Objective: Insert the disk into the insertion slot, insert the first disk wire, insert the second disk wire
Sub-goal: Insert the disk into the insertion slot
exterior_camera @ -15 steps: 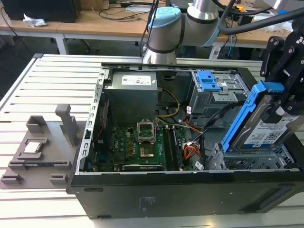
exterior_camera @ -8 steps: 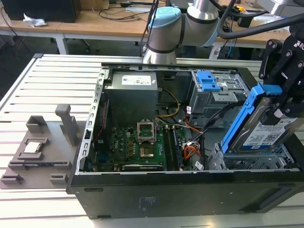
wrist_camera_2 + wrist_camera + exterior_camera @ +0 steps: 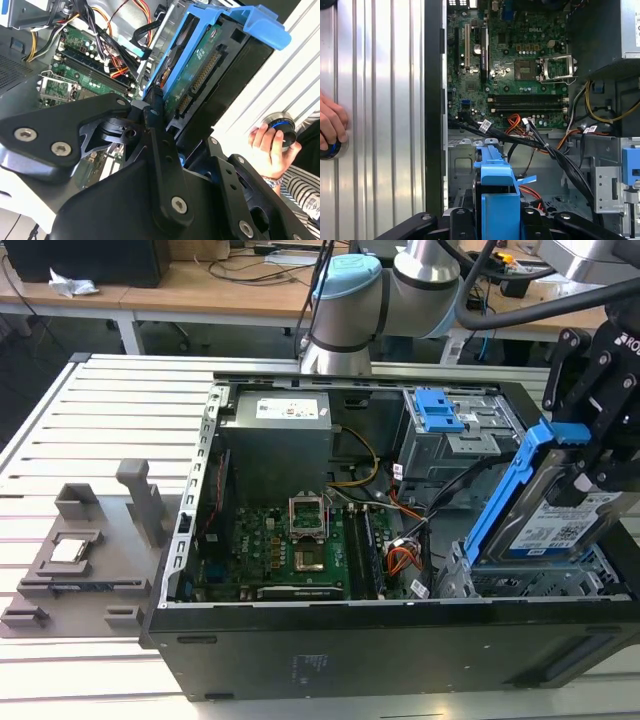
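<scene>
Holding disk tilted, clamped in claw | slot just below claw | risk: tilted disk may jam on slot rim, or pinch wires lying beside it

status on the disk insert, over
Copy: gripper shut on the disk. Disk tilted above the insertion slot, not seated. Nearby: black cables beside the slot, hand outside the case.

The computer case sits on the table, a fixture beside it at the exterior view's left. Inside, the power supply stands behind the motherboard; the disk hangs tilted over the insertion slot in the case's near corner
</scene>
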Robot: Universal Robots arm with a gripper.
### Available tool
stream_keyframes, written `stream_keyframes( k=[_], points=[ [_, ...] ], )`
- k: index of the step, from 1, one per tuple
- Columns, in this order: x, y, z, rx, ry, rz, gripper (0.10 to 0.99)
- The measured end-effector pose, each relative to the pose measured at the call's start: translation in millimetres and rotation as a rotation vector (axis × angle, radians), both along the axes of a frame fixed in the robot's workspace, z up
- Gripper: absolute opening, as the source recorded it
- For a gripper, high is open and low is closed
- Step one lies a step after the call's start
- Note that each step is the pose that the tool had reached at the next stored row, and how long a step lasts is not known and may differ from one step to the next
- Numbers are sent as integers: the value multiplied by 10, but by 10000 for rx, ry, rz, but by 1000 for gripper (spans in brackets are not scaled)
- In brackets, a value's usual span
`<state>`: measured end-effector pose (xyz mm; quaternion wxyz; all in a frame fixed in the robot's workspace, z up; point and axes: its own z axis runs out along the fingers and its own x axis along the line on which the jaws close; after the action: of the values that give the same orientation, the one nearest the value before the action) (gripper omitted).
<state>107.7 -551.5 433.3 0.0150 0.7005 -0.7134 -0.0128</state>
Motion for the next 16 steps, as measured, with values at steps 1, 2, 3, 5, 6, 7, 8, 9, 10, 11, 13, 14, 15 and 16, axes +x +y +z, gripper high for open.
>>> stream_keyframes(
  k=[1, 2, 3, 5, 6, 7, 8, 9, 10, 11, 13, 14, 15, 16],
  points=[
    [0, 0, -7, 1, 0, 0, 361],
    [0, 0, -10, 0, 0, 0, 361],
    [0, 0, -16, -1, 1, 0, 361],
    [0, 0, -24, -2, 1, 0, 361],
    [0, 0, -29, -1, 0, 0, 361],
    [0, 0, -32, 0, 1, 0, 361],
    [0, 0, -34, 1, 0, 0, 361],
    [0, 0, -34, 1, 1, 0, 361],
    [0, 0, -34, 1, 1, 0, 361],
    [0, 0, -34, 2, 1, 0, 361],
    [0, 1, -18, 15, -1, -1, 361],
    [0, 1, 16, 15, -1, 0, 361],
    [0, 3, 38, 2, 0, 0, 361],
    [0, 3, 51, 5, 0, 0, 361]
  ],
)
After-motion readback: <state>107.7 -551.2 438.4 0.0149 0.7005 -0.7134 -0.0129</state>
